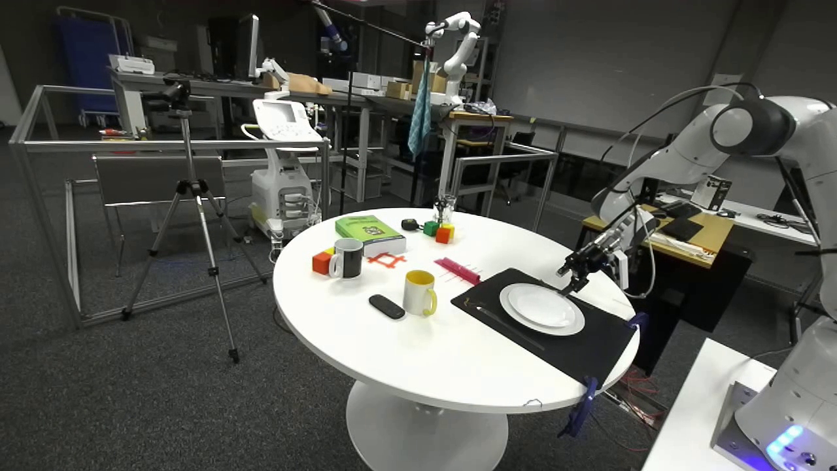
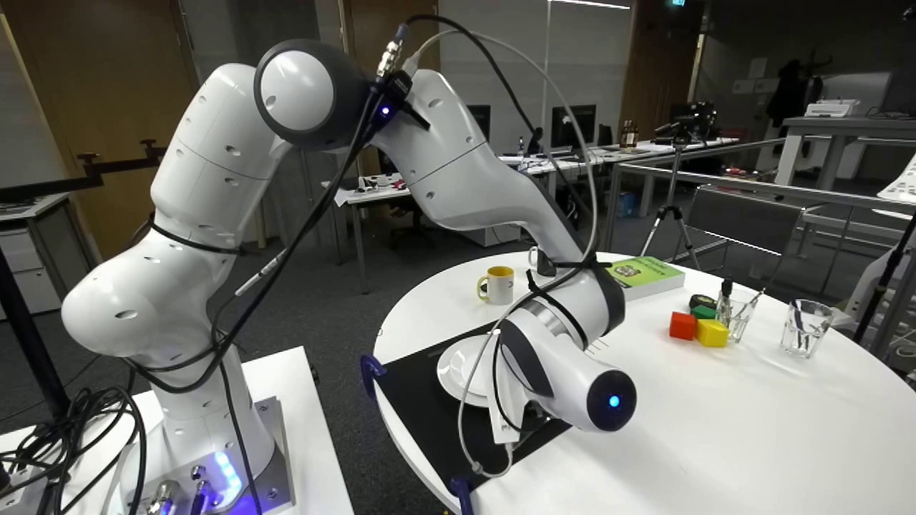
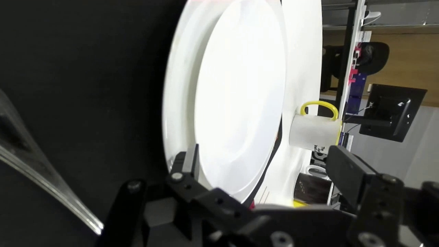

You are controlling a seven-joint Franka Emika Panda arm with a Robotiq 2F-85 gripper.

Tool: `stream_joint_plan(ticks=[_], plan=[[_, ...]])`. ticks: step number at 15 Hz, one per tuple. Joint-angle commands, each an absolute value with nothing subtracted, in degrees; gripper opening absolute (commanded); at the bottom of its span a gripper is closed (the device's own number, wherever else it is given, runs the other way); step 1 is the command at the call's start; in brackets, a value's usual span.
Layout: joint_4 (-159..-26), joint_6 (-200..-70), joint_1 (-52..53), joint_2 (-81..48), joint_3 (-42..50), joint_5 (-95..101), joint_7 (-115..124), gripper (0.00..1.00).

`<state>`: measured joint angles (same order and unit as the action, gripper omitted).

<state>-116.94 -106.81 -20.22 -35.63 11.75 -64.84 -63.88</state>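
A small plate (image 3: 240,85) sits on a big plate (image 3: 178,113), both white, just in front of the gripper (image 3: 263,157). Parts are hard to see: the wrist view (it lies on its side, its right edge being up) cuts off the big plate at the top, and the lower finger (image 3: 191,159) covers a bit of the rim. Whether that finger touches the rim cannot be told. In an exterior view, the arm (image 2: 472,179) hides most of the gripper and part of both plates. The plates are round, so equally long every way, and they lie flat, faces up. The gripper's jaws stand wide apart, one low by the rim, the other higher. Under plates and gripper is a black mat (image 1: 588,356) on a round white table (image 1: 366,353). Near the gripper, a clear thing (image 3: 44,175) runs out of the wrist view, too blurred to name. Across the plates from the gripper stands a yellow-handled mug (image 3: 313,132); farther off are a black mug (image 3: 312,188) and a green book (image 1: 371,229).
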Motion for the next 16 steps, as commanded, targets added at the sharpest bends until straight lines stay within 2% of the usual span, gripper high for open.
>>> stream_joint_plan(ticks=[1,10,16], plan=[[-119.1,-106.8,-20.1,-31.1,11.8,-65.0,-64.7,1.00],[-122.2,-110.3,-18.4,-22.3,12.8,-61.9,-65.5,1.00],[-128.0,-116.8,-16.5,-11.4,13.3,-52.7,-65.6,1.00]])
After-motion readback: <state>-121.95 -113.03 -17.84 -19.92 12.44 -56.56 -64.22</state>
